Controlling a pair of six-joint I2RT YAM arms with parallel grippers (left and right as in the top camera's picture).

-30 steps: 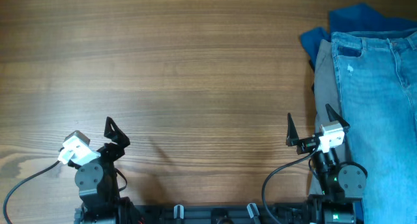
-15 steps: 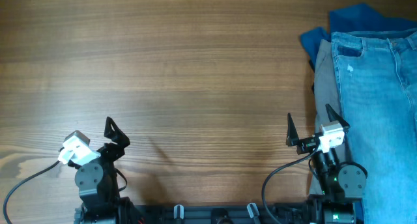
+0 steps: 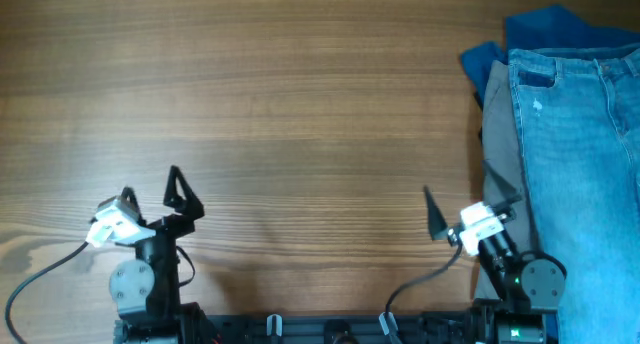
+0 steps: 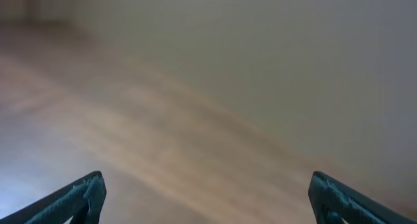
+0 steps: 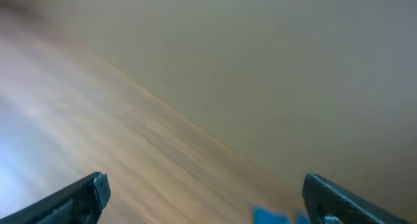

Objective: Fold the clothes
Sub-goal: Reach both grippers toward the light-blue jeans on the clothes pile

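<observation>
Light-blue denim jeans (image 3: 580, 154) lie stacked at the table's right edge, on top of grey-beige trousers (image 3: 499, 134) and a deep blue garment (image 3: 535, 32). My left gripper (image 3: 152, 187) is open and empty at the front left. My right gripper (image 3: 465, 202) is open and empty at the front right, just left of the pile. In the left wrist view my open fingers (image 4: 207, 195) frame blurred bare wood. In the right wrist view my open fingers (image 5: 205, 195) frame blurred wood and a bit of the deep blue garment (image 5: 273, 215).
The wooden table (image 3: 280, 104) spreads wide to the left of the pile. The arm bases and cables sit along the front edge (image 3: 330, 329).
Both arms have shifted: the right gripper has swung a little left and forward, away from the pile; the left gripper has turned slightly. The clothes have not moved.
</observation>
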